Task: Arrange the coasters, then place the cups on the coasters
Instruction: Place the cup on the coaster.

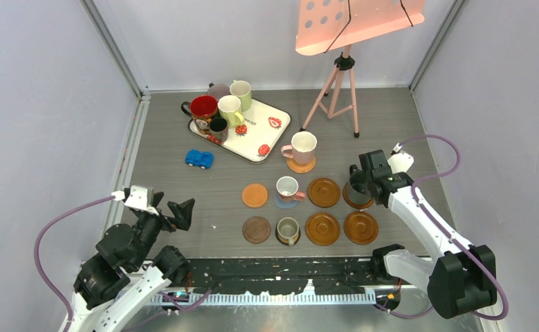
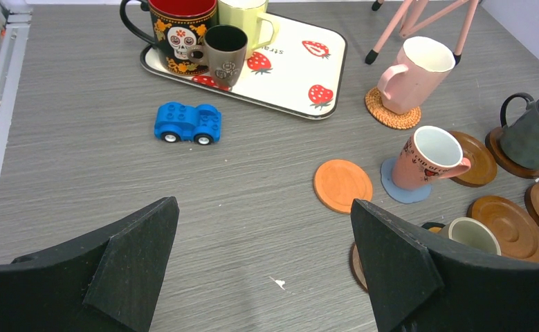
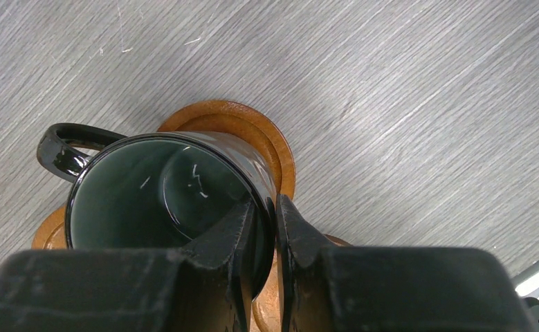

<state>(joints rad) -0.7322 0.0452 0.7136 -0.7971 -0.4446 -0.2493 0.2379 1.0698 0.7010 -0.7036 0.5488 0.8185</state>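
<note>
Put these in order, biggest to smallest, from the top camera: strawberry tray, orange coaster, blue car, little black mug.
Largest: strawberry tray, by far.
Next: orange coaster and blue car. They look about alike, so I can't rank them.
Smallest: little black mug.

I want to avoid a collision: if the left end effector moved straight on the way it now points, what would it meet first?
The left end effector would probably meet nothing at first, passing well above the table over the gap between the blue toy car and the orange coaster. The tray lies beyond; depth is unclear.
</note>
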